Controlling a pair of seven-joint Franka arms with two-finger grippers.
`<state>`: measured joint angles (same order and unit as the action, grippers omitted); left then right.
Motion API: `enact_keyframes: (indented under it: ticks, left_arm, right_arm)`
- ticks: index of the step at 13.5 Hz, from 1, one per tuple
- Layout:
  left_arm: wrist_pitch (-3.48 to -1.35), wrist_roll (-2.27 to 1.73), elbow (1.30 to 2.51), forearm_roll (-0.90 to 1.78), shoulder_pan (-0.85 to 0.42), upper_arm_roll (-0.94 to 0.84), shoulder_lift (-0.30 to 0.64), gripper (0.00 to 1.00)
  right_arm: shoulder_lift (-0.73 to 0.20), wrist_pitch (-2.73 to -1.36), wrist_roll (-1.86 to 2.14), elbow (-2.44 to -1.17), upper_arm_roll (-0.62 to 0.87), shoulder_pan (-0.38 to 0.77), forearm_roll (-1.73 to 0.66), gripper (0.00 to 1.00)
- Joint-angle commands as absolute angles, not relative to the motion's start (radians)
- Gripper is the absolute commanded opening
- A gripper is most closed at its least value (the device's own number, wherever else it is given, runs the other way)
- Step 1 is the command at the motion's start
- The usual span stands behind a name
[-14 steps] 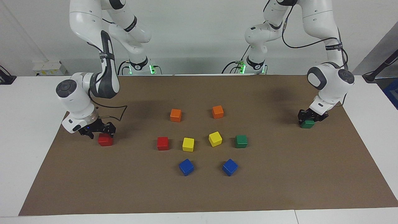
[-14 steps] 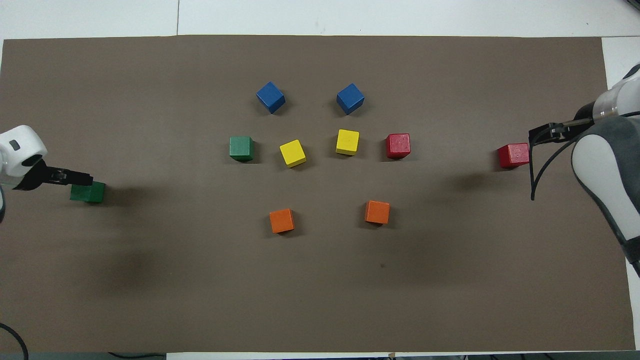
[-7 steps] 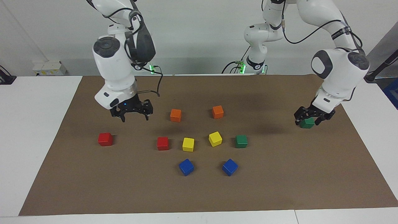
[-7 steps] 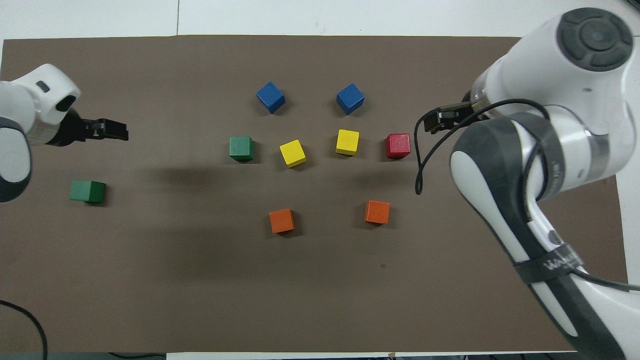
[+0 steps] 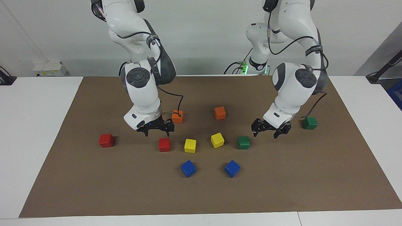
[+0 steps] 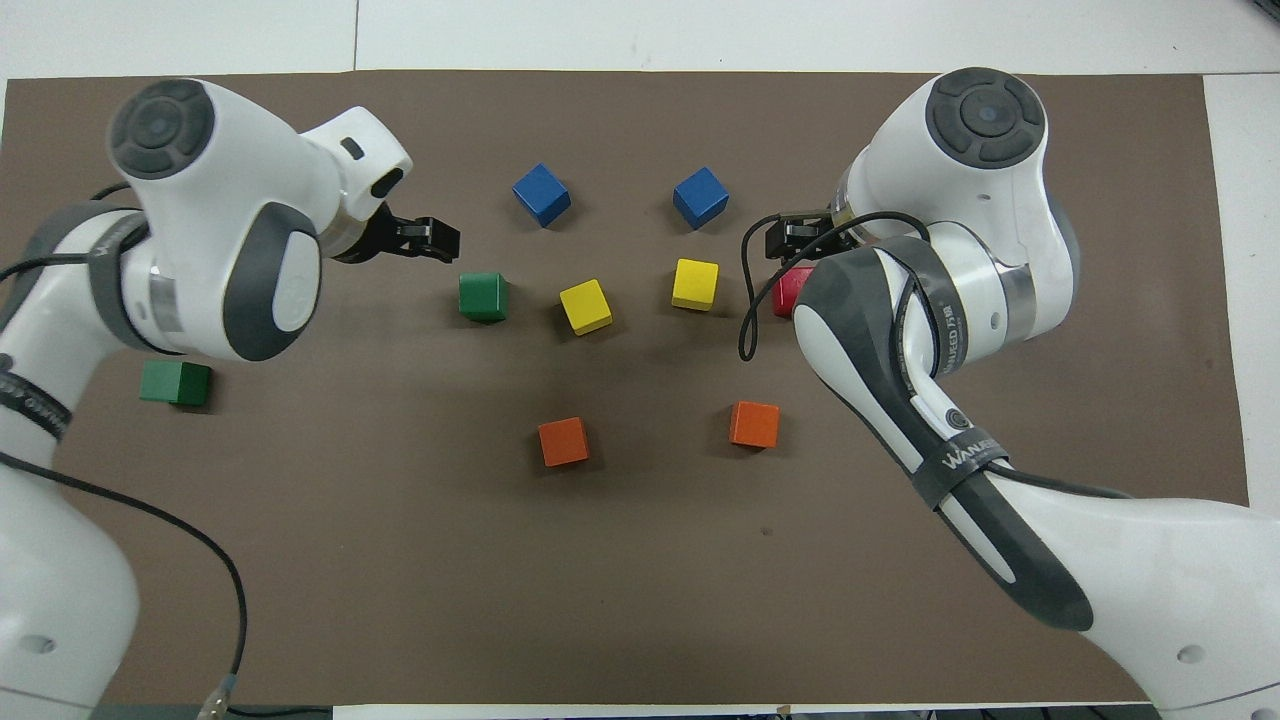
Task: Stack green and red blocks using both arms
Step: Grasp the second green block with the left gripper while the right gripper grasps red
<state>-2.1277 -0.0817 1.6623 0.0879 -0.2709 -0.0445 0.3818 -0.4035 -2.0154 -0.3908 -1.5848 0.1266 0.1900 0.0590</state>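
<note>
Two red blocks lie on the brown mat: an inner one [image 5: 164, 144], partly hidden by the arm in the overhead view [image 6: 783, 297], and an outer one [image 5: 106, 140] toward the right arm's end, hidden from overhead. Two green blocks lie there too: an inner one [image 5: 243, 142] [image 6: 483, 296] and an outer one [image 5: 310, 123] [image 6: 175, 383] toward the left arm's end. My right gripper [image 5: 157, 132] [image 6: 777, 238] is open and empty, well above the mat close beside the inner red block. My left gripper [image 5: 265, 134] [image 6: 443, 240] is open and empty, close beside the inner green block.
Two yellow blocks [image 5: 190, 145] [image 5: 217, 140] lie between the inner red and green blocks. Two orange blocks [image 5: 177, 116] [image 5: 220, 112] lie nearer to the robots. Two blue blocks [image 5: 188, 168] [image 5: 232, 168] lie farther out.
Both grippers left the outer red and green blocks on the mat, the left one rose, and both swung inward to the inner red and green blocks.
</note>
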Motion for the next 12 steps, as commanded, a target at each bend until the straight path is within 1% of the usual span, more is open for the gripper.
enact_keyframes:
  ticks: [1, 3, 7, 8, 10, 12]
  left_arm:
    - [-2.186, -0.084, 1.617, 0.060, -0.310, -0.025, 0.468, 1.00]
    - [-2.189, -0.086, 1.626, 0.058, -0.317, -0.025, 0.476, 1.00]
    - [-2.288, -0.104, 1.721, 0.058, -0.350, -0.023, 0.472, 1.00]
    - [-2.296, -0.104, 1.736, 0.058, -0.351, -0.023, 0.471, 1.00]
    - [-2.298, -0.106, 1.747, 0.054, -0.356, -0.023, 0.469, 1.00]
    - [-2.315, -0.107, 1.769, 0.054, -0.357, -0.023, 0.463, 1.00]
  right_arm:
    - [-0.440, -2.036, -0.414, -1.562, 0.129, 0.189, 0.055, 1.00]
    - [-0.449, -2.049, -0.414, -1.571, 0.129, 0.189, 0.063, 1.00]
    - [-0.468, -2.137, -0.414, -1.627, 0.129, 0.184, 0.064, 1.00]
    - [-0.468, -2.158, -0.416, -1.649, 0.127, 0.184, 0.066, 1.00]
    - [-0.471, -2.248, -0.414, -1.718, 0.127, 0.179, 0.066, 1.00]
    - [-0.469, -2.266, -0.414, -1.735, 0.127, 0.181, 0.066, 1.00]
